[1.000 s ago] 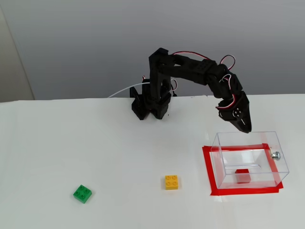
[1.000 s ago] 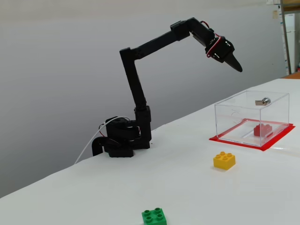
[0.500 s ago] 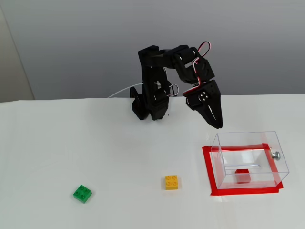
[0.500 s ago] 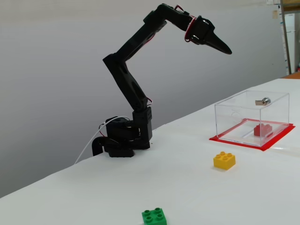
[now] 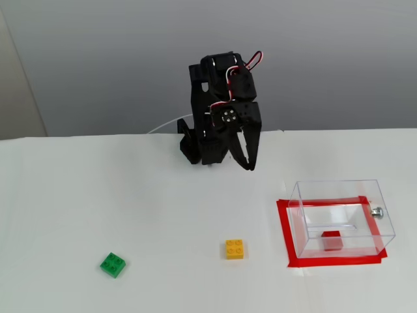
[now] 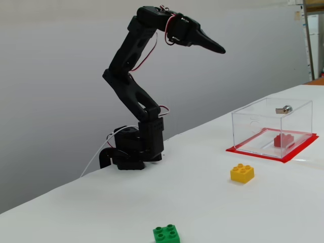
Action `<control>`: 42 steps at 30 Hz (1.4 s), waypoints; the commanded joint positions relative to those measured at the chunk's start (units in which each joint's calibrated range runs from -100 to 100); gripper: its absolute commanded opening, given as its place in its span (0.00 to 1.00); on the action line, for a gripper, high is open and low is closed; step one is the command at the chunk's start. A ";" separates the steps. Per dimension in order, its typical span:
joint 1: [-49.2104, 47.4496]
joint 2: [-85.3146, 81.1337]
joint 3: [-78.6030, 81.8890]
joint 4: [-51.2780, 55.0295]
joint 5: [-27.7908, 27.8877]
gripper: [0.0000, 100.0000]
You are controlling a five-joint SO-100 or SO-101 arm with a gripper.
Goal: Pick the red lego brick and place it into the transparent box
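1. Hanging folded close above the arm's base, the black two-finger gripper (image 5: 246, 160) points downward in one fixed view; its fingers stand slightly spread, with a narrow gap between the tips, and hold nothing.
2. In the other fixed view the gripper (image 6: 215, 48) is high above the white table (image 6: 202, 202), well apart from every brick.
3. The small square bright-red studded plastic brick (image 5: 332, 240) lies inside the clear plastic open-top box (image 5: 306, 195), on its floor, lower right of the gripper.
4. The yellow-orange brick (image 5: 234, 248) and green brick (image 5: 113, 264) lie outside the box; no further carry appears needed.
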 commanded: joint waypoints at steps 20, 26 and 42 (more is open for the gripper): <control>9.49 -37.06 48.02 -6.81 -4.89 0.01; 12.30 -46.14 59.14 -6.81 -4.79 0.01; 12.30 -56.07 82.01 -7.25 -4.89 0.01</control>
